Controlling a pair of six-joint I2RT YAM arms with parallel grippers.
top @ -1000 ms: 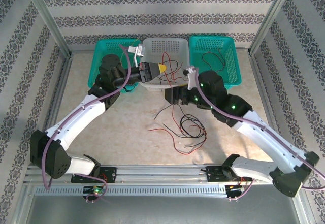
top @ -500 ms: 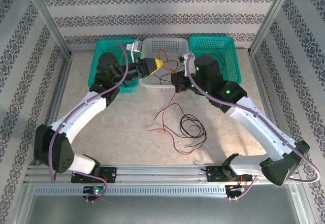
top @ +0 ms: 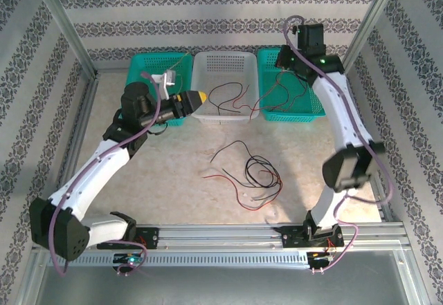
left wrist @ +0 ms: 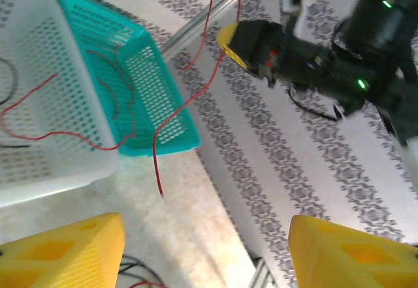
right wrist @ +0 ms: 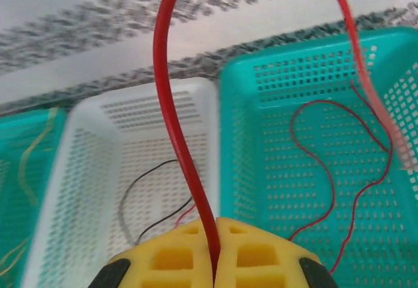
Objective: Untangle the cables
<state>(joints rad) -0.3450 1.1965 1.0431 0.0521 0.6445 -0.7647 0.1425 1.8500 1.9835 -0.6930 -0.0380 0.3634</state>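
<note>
High over the right teal basket (right wrist: 307, 53) my right jaws clench the red cable (right wrist: 171, 105), which dangles toward it; my left jaws are released. I'd lower slowly, coiling it inside.

tabletop (top: 166, 180) left of the loose cables (top: 256, 173) is bare, so is the strip between them and the right arm (top: 346, 170). left arm (top: 104, 160) cuts diagonally across the left side. red cable (right wrist: 177, 138) hangs from the high right gripper (right wrist: 214, 236) past the near corner of the right teal basket (top: 294, 116); left gripper (top: 201, 97) crowds the left wall of the white basket (top: 221, 116)
</note>
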